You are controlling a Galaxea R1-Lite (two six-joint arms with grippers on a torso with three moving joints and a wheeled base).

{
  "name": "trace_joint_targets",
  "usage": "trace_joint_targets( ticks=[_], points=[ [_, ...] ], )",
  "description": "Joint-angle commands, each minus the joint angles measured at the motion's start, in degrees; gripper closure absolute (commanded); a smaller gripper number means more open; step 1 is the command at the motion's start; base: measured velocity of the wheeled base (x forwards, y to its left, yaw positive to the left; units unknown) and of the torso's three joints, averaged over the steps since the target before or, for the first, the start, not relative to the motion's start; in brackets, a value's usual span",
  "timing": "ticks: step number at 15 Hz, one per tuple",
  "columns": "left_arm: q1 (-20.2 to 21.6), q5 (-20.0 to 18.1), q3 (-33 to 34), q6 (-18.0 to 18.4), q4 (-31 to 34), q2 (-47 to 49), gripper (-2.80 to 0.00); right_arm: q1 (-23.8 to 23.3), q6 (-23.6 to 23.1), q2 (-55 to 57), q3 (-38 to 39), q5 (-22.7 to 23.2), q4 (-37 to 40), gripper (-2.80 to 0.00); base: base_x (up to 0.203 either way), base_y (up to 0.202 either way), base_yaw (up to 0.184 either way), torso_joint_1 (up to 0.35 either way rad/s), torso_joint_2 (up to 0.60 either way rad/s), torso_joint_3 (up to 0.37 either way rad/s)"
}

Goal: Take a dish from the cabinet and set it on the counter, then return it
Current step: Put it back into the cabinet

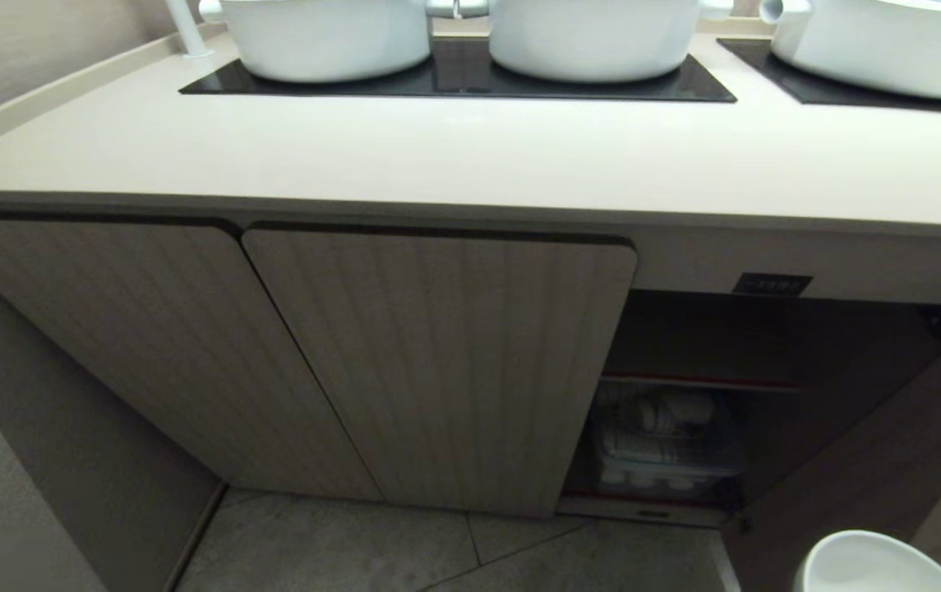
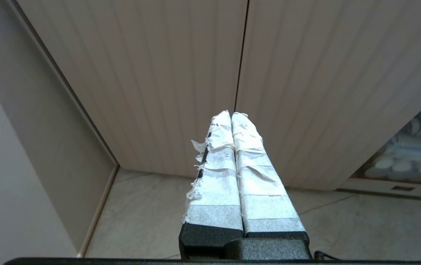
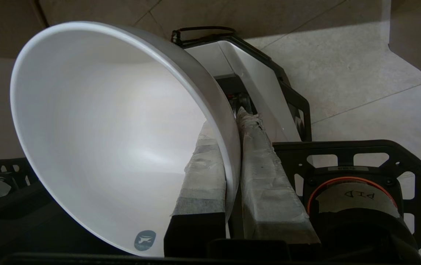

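The bowl [image 3: 103, 136] fills the right wrist view, nearest the lens; the right end effector [image 3: 232, 121] is clamped on its wall, one taped finger [image 3: 201, 173] inside and the other outside, the rim running between them; a small grey sticker [image 3: 145, 240] sits on the inner surface near the rim; pale floor tiles [image 3: 361, 73] lie beyond. In the head view the bowl [image 1: 873, 563] shows at five o'clock, low in the corner, in front of the cabinet [image 1: 437, 370] and below the level of the worktop [image 1: 470, 156]. The cabinet's right door [image 1: 889, 460] stands open at four o'clock; inside, under a red-edged shelf [image 1: 700, 382], a clear bin of white dishware [image 1: 663, 448] rests on the bottom; a small black label [image 1: 770, 285] sits on the fascia above the opening. The two doors at nine and six o'clock are closed. On the worktop, at twelve o'clock, three white pots [image 1: 593, 37] stand on black glass panels [image 1: 454, 78]. The left end effector [image 2: 232, 116] hangs before the closed doors, its taped fingers [image 2: 216, 173] pressed together with nothing between them.
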Motion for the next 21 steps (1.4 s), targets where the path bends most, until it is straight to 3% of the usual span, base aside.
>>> trace_joint_targets(
  ticks=[1,16,21],
  points=[
    [0.0,0.0,0.0,0.0,0.0,0.0,0.00,0.0,0.2,0.2,0.1,0.0,0.2,0.00,0.000,0.000,0.000,-0.194,0.51,0.315],
    [0.0,0.0,0.0,0.0,0.0,0.0,0.00,0.1,1.7,-0.1,0.4,0.0,0.1,0.00,0.000,0.000,0.000,-0.138,0.46,0.323],
    [0.0,0.0,0.0,0.0,0.0,0.0,0.00,0.1,1.7,-0.2,0.4,-0.1,0.2,0.00,0.000,0.000,0.000,-0.015,0.10,0.081]
  ],
)
